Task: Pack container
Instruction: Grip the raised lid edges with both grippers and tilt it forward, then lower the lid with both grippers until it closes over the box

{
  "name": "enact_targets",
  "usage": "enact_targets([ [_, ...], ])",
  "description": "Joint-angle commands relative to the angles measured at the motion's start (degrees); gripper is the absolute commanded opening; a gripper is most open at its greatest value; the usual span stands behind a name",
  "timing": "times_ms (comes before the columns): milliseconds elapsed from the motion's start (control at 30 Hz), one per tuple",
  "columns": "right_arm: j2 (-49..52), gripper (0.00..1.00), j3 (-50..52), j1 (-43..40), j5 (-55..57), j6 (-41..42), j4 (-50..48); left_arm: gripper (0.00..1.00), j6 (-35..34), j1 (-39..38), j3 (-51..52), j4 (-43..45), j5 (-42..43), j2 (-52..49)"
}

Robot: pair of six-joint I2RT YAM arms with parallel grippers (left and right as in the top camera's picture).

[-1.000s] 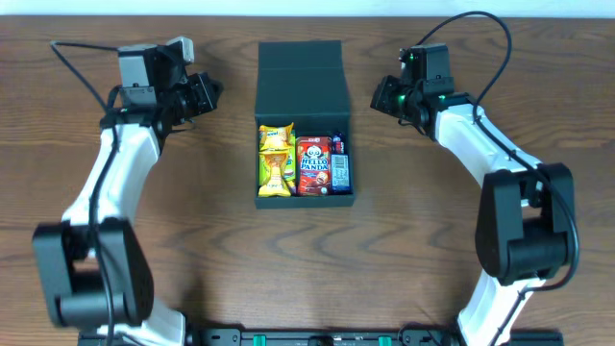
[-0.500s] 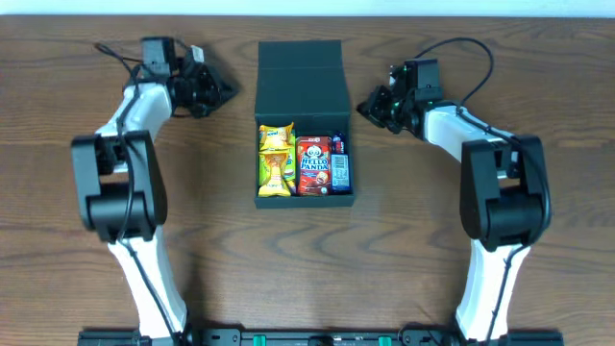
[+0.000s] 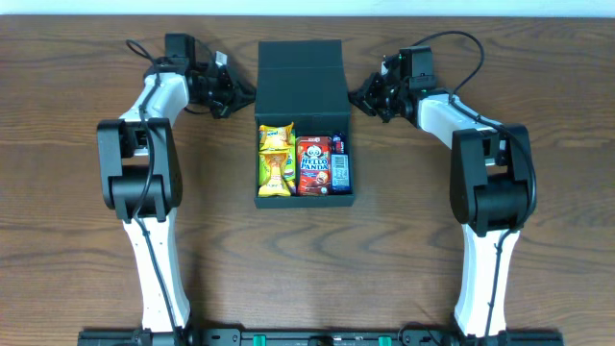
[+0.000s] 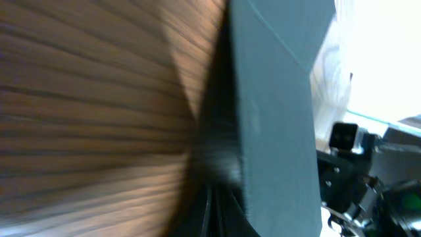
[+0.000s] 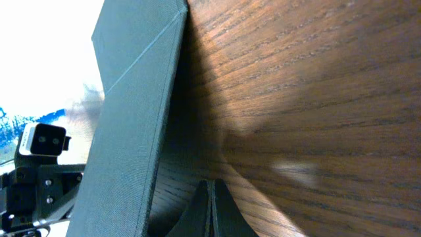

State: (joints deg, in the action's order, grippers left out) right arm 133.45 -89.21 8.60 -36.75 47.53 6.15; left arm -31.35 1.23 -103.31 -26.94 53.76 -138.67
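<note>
With your left pincer (image 3: pixel 244 93) and right pincer (image 3: pixel 358 99) both closed and empty, lift the far lid (image 3: pixel 300 67) evenly from both sides.

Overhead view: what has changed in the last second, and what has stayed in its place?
Both arms swung inward. The left fingers moved right, up to the left edge of the open lid of the container. The right fingers moved left, up to its right edge. Neither visibly took hold of anything. The container, the yellow packets, the Hello Panda box and the blue packet stayed put.
</note>
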Motion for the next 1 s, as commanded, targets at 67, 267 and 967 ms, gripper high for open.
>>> enact_targets([
  [67, 0.8, 0.02, -1.1, 0.4, -4.2, 0.0, -2.4, 0.06, 0.6, -0.6, -1.4, 0.0, 3.1, -0.9],
  [267, 0.8, 0.01, -1.1, 0.2, -11.0, -0.5, -9.0, 0.06, 3.3, -0.5, -1.7, 3.7, 9.0, -0.8],
  [967, -4.3, 0.02, -1.1, -3.8, -30.5, -5.9, -20.0, 0.06, 21.1, -0.5, -3.1, -5.8, 11.6, 14.1],
])
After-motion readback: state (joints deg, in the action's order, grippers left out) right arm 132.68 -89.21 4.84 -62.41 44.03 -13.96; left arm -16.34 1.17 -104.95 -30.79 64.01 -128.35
